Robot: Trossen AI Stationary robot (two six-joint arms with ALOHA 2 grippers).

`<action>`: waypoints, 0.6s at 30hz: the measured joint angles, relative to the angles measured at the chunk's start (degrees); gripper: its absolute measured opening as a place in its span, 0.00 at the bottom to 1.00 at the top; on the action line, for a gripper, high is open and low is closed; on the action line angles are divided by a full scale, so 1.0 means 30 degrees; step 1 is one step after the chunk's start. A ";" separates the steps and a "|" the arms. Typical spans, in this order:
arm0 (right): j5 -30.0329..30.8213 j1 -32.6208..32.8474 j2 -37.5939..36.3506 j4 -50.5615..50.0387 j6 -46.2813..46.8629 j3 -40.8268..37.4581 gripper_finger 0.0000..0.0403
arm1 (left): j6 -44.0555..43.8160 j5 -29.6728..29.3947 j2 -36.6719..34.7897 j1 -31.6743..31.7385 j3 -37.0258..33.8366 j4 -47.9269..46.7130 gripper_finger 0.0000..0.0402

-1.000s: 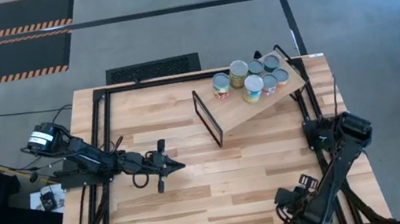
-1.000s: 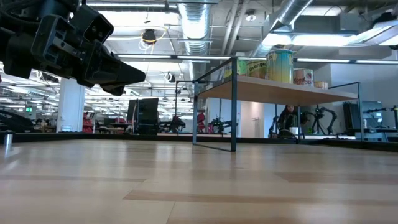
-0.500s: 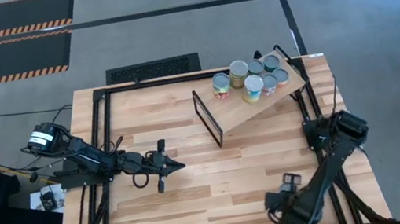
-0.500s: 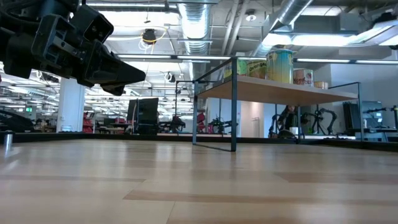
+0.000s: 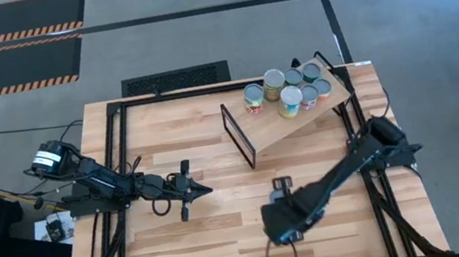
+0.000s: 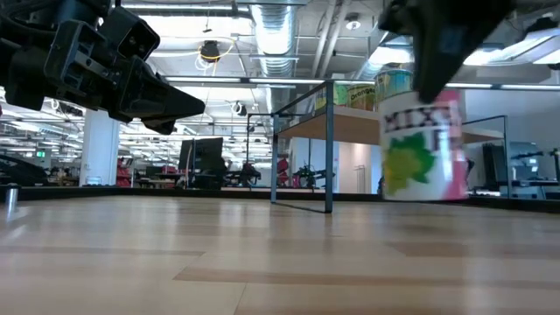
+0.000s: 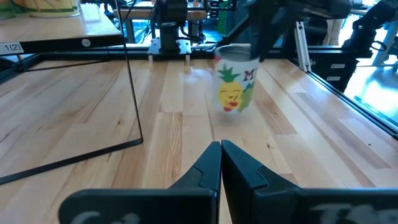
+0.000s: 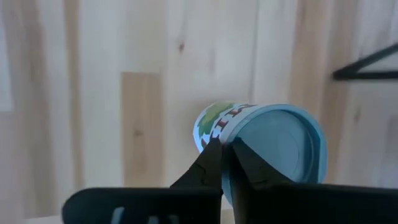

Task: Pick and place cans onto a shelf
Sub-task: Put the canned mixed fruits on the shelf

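Observation:
A can (image 6: pixel 420 144) with a pineapple-and-"MIX" label and a bluish-grey top (image 8: pixel 277 149) hangs over the table's middle, with my right gripper (image 5: pixel 279 217) shut on it from above. The left wrist view shows the same can (image 7: pixel 236 84). The shelf (image 5: pixel 301 116), a light-wood board on a thin black frame (image 5: pixel 238 136), stands slanted at the far right. Several cans (image 5: pixel 288 91) stand on its far end. My left gripper (image 5: pixel 205 189) waits shut and empty over the left half of the table. My right gripper pinches the rim of the can's top (image 8: pixel 229 138) between its two fingers, one finger (image 8: pixel 208 158) on the label side and one (image 8: pixel 245 158) over the lid. The fingers come from above. The can hangs upright below them, clear of the table.
The shelf's board stands raised above the tabletop (image 6: pixel 262 262), with open room under it (image 6: pixel 394 175). Black frame rails (image 5: pixel 116 164) run along the table's left and right sides. Bare wood lies between the two grippers.
My right gripper has swung from the table's near right corner toward the left and far side, out over the table's middle. The can has come into the low view with it, held clear of the wood.

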 joint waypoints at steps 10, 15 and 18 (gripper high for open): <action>-0.0030 -0.2287 -0.0007 0.1797 -0.3739 -0.0397 0.13 | 0.0000 0.0002 0.0000 0.0002 0.0000 -0.0007 0.00; -0.0043 -0.2557 -0.0001 0.1744 -0.3802 -0.0423 0.17 | 0.0000 0.0335 0.0000 0.0002 0.0000 -0.0007 0.00; -0.0044 -0.2624 -0.0007 0.1768 -0.3794 -0.0423 0.22 | -0.0005 0.0342 0.0000 -0.0003 0.0000 -0.0007 0.00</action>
